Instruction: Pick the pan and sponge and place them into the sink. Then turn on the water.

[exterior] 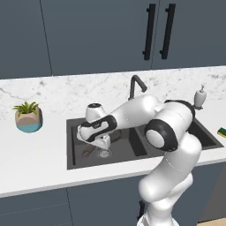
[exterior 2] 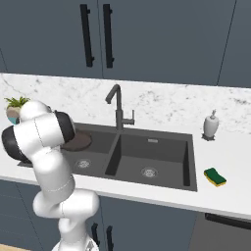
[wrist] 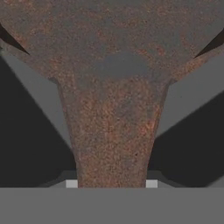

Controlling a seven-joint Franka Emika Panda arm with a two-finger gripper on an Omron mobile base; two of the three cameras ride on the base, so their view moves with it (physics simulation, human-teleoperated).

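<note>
- Your gripper (exterior: 102,143) is down inside the left basin of the sink (exterior 2: 193,162), and the hand view has the pan (wrist: 113,65) right in front of the fingers, its handle running back between them. The fingers look closed on that handle, so treat the pan as held, not yet set down.
- From the right base view, the pan's round body (exterior 2: 77,142) seems to sit toward the back of the left basin, beyond the fingers. Whether it rests on the basin floor or hangs above it cannot be told; if you let go while it is raised, it could drop and clatter or tip against the basin wall.
- The grip is on the thin handle with the heavy body out ahead of the fingers. Expect the pan to sag or twist in the grip if you move fast.
- The faucet (exterior: 136,86) stands behind and to the right of the fingers. Lifting out carelessly risks the forearm knocking it.
- The sponge (exterior 2: 215,177) lies well away to the right of the fingers, on the counter (exterior 2: 230,193) past the sink's right rim. It is small and near the front edge, so a poor approach could nudge it off.
- The soap bottle (exterior 2: 211,126) stands behind the sponge; don't mistake it for the faucet later.
</note>
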